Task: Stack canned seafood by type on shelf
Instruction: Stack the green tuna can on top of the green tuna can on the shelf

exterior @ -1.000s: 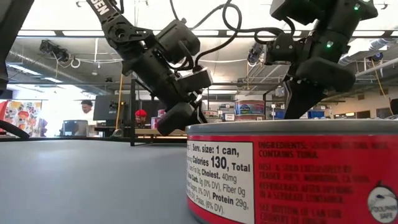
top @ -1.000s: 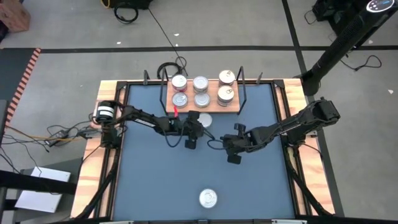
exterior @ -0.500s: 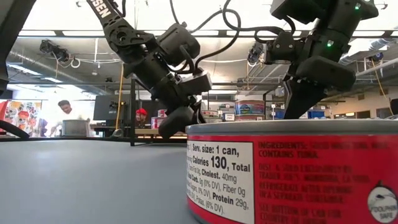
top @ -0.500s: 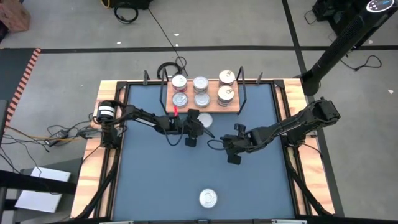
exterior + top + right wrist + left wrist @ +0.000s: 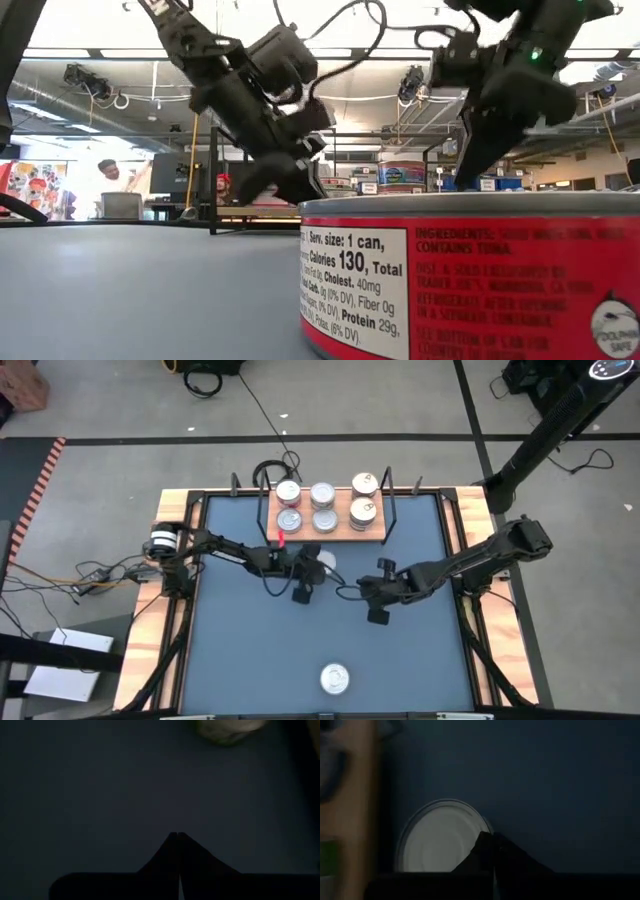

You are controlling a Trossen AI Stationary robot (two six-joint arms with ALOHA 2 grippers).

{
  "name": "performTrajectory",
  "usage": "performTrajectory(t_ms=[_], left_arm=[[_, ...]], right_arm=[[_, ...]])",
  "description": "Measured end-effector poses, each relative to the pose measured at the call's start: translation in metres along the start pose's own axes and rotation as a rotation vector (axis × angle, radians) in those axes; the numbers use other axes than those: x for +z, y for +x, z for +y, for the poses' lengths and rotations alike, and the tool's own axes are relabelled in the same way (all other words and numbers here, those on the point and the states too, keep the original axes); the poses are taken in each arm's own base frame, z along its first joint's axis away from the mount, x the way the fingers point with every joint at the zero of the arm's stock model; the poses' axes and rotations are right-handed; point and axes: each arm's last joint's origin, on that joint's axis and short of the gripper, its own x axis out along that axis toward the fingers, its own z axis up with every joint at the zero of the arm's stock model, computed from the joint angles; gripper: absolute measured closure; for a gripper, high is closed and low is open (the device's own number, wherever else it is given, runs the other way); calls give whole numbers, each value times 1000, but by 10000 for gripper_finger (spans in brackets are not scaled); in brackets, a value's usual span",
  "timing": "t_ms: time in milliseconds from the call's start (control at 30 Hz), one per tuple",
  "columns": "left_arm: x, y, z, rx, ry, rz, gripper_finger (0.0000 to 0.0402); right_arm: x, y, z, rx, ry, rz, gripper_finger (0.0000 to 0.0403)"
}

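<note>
Cans, some of them stacked, sit in six spots on the shelf (image 5: 325, 531) at the table's (image 5: 240, 650) far edge, another can (image 5: 327, 556) lies on the blue surface just off the shelf's near edge, and one more can (image 5: 334, 679) stands alone by the near edge. The left gripper (image 5: 303, 595) hangs beside the can just off the shelf, fingers pressed together on nothing. The right gripper (image 5: 378, 616) hovers mid-table toward the right edge, also closed and empty, with bare blue surface between both grippers and the near can.
</note>
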Motion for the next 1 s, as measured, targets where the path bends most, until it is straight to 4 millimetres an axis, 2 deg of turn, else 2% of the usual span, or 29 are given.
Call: performTrajectory(t_ms=[300,433,533,700,867,1000], left_arm=[[14,-40,5,-259,-228,-111,400],[21,-52,8,-306,-311,-160,401],[23,-56,10,-308,-337,-179,401],[23,-55,11,-328,-382,-175,401],[23,-55,16,-355,-418,-199,401],[22,-55,19,-358,-430,-207,401]], right_arm=[[5,-41,-3,86,48,-157,397],[13,-49,3,148,52,-266,396],[21,-46,11,180,42,-342,386],[31,-23,25,176,4,-399,346],[30,2,32,4,-93,-393,279],[28,13,35,-104,-160,-387,211]])
